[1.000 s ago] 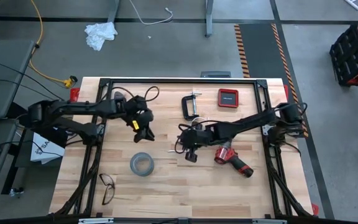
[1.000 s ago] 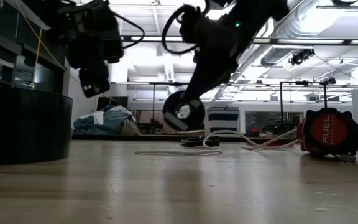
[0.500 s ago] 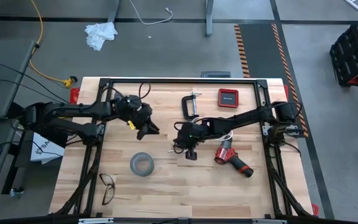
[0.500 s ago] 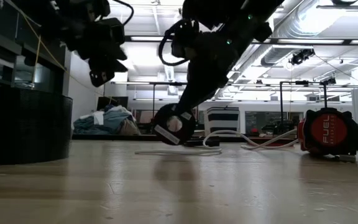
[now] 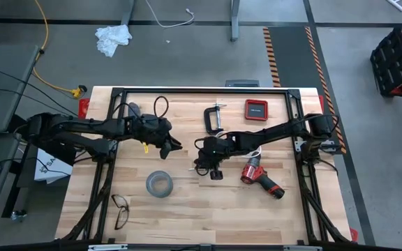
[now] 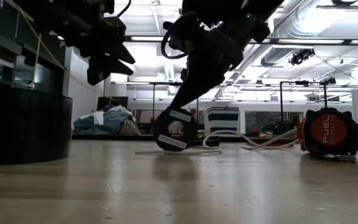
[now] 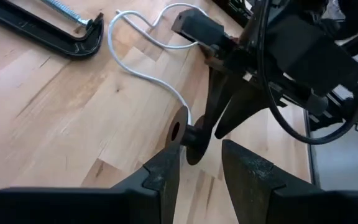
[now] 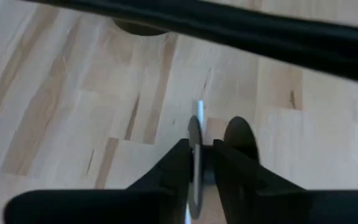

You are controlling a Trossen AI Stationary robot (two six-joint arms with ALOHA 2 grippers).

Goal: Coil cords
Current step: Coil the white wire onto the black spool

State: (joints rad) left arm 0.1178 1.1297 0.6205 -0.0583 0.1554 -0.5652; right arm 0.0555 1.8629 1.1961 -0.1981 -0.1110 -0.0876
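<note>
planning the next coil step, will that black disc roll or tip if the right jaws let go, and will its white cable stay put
The disc stands on edge on the table, between the right gripper's opening fingers, so once released it would probably roll or topple flat. The cable lies in loose curves, so it is likely floppy and would trail rather than hold shape. The left gripper waits open nearby.

Pale wood-plank worktop (image 5: pixel 187 209) w/ smooth matt grain, thin white plastic-sheathed cable (image 7: pixel 143 73) glossy, small black round disc (image 6: pixel 174 129) matt w/ paper-like labels.

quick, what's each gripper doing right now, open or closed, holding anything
Left gripper: open, holding nothing, fingers aimed at the disc.
Right gripper: opening around the black round disc of the white cable, disc on edge.
</note>
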